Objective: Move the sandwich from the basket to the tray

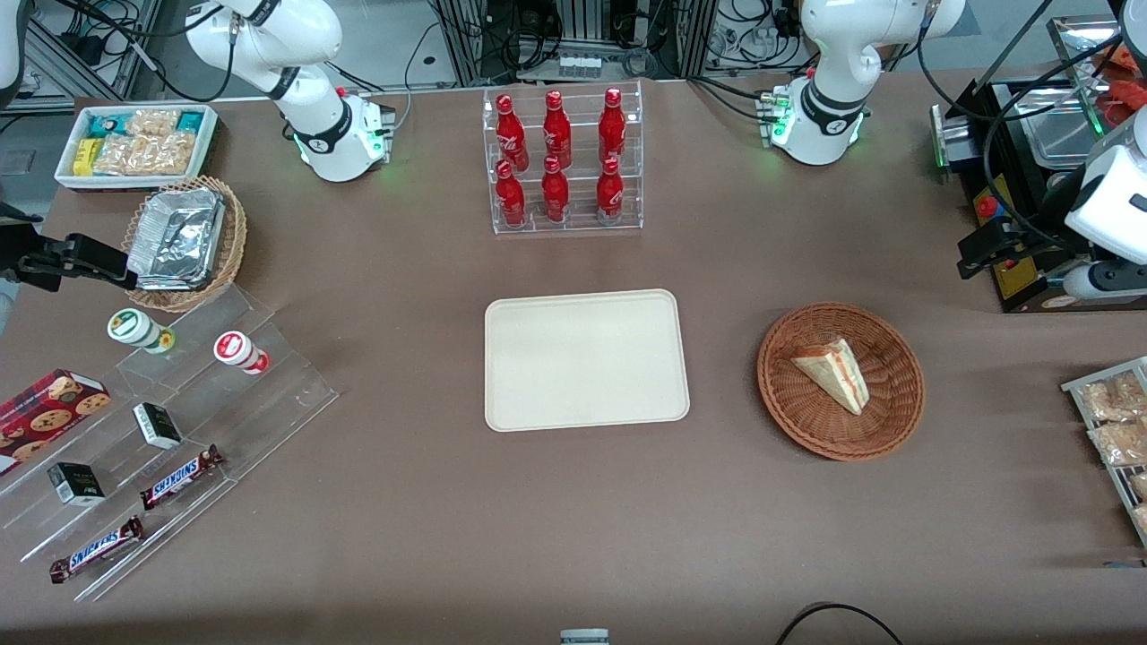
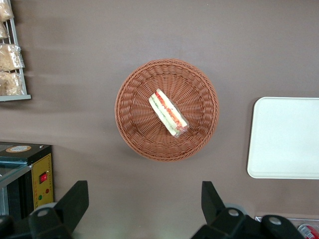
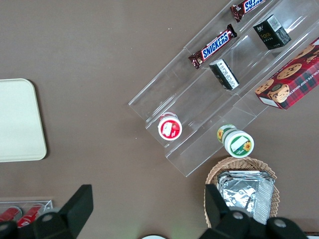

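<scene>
Brown cloth-covered table (image 1: 403,502) fills the scene. My gripper (image 2: 144,204) hangs high above it, fingers (image 2: 75,201) spread wide, nothing held, apart from everything below. Sandwich (image 1: 835,370) lies in the reddish-brown basket (image 1: 789,403), filling edge up, toward my arm's end. Cream tray (image 1: 587,358) sits beside the basket, mid-table, bare. Farther from the front camera: clear rack of red bottles (image 1: 560,159), then cables and lab frames.

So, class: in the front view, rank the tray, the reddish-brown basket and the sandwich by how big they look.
Largest to smallest:
1. tray
2. basket
3. sandwich, lying in the basket
The claw hangs open above them.
</scene>
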Action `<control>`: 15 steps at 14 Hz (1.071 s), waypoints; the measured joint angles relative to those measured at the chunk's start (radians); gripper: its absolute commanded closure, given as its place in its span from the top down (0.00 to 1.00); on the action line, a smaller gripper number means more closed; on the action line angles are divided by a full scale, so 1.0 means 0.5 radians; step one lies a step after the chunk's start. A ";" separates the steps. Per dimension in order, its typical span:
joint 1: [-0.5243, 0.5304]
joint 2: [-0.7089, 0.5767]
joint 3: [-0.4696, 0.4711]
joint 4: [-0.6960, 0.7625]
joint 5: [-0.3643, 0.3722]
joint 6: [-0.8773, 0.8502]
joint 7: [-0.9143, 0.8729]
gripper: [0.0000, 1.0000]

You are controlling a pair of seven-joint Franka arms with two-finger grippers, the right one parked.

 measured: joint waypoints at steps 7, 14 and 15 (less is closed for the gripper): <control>0.006 0.017 -0.001 -0.007 0.023 -0.040 0.006 1.00; 0.015 0.104 0.001 -0.517 0.063 0.599 -0.224 1.00; 0.015 0.111 0.000 -0.618 0.063 0.751 -0.349 1.00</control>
